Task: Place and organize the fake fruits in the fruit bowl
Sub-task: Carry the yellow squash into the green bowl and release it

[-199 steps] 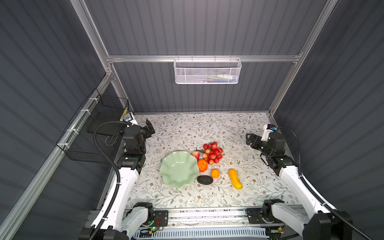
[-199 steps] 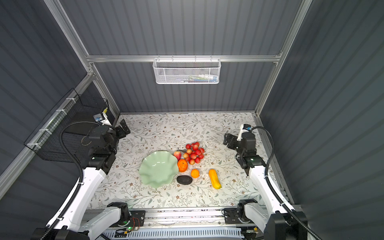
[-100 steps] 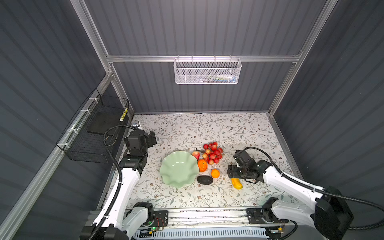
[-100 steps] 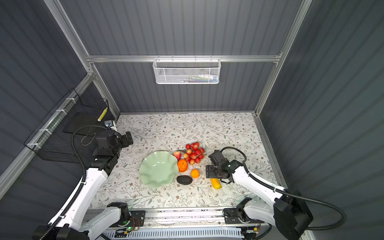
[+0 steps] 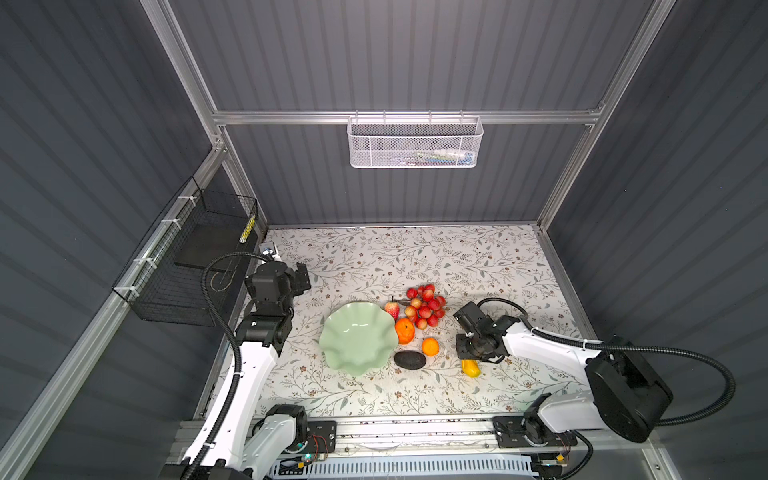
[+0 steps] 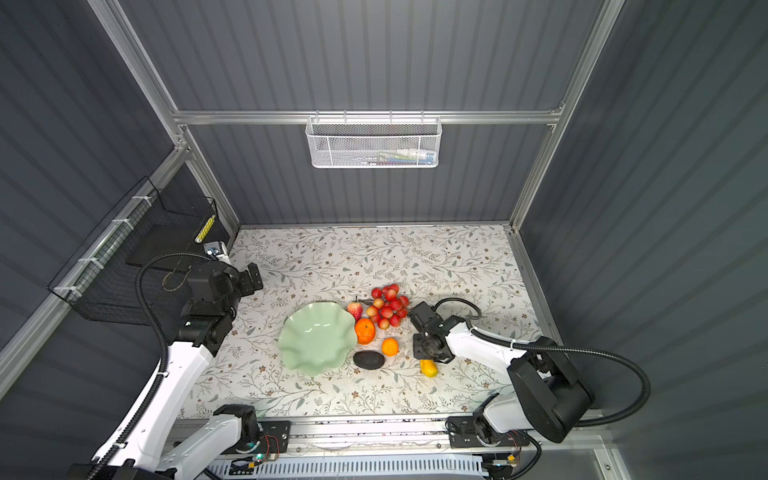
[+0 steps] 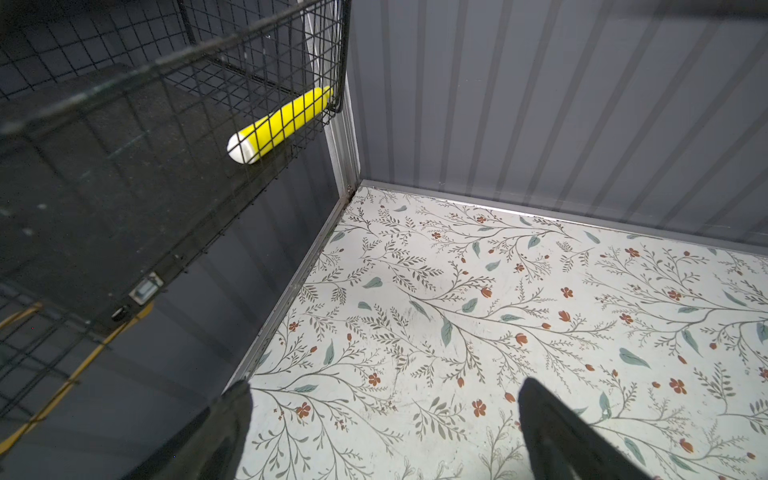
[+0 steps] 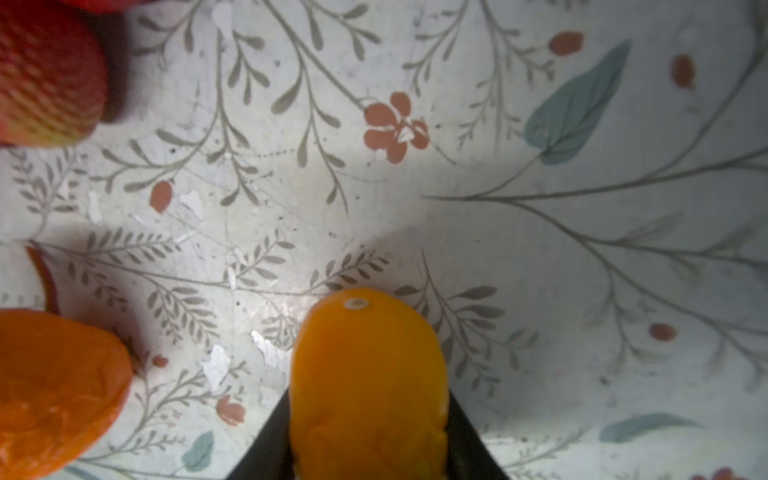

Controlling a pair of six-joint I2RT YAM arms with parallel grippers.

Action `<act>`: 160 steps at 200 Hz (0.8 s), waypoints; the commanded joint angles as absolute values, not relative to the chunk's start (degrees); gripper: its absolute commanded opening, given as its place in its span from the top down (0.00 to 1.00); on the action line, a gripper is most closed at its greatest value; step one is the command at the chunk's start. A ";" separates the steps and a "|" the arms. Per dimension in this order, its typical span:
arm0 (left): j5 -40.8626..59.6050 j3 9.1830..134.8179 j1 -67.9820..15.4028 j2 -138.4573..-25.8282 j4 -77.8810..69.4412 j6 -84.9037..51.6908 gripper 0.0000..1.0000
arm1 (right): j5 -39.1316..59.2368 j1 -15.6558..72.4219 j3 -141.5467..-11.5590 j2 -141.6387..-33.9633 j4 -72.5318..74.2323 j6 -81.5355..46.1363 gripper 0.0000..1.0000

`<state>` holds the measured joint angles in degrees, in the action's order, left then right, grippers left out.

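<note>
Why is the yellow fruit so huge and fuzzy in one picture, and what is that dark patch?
Right wrist view: the yellow fruit, flanked by the right pincer, sits at the lens, so it looks huge and soft; the grey patch on the table is shadow. In both top views the fruit is small and sharp, and the walls seem to lean outward.

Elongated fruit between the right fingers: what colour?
The elongated fruit is yellow-orange, with a small pale spot at its tip; clearest in the right wrist view.

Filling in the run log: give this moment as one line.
right gripper: closed on yellow fruit, fruit on table | left gripper: open, holds nothing | bowl: empty
</note>
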<state>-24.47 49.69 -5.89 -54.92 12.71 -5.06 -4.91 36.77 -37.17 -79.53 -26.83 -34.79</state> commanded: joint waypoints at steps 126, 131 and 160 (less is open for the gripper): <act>-26.60 48.87 -5.63 -54.38 13.71 -4.02 0.00 | -4.34 48.11 -73.11 -89.32 -26.97 -25.54 0.79; -26.57 48.93 -5.63 -54.38 13.71 -4.03 0.00 | -3.83 49.04 -74.43 -90.88 -26.64 -25.26 0.79; -25.83 48.96 -5.63 -54.78 13.50 -4.36 0.00 | -2.28 53.50 -82.32 -99.90 -25.59 -23.45 0.79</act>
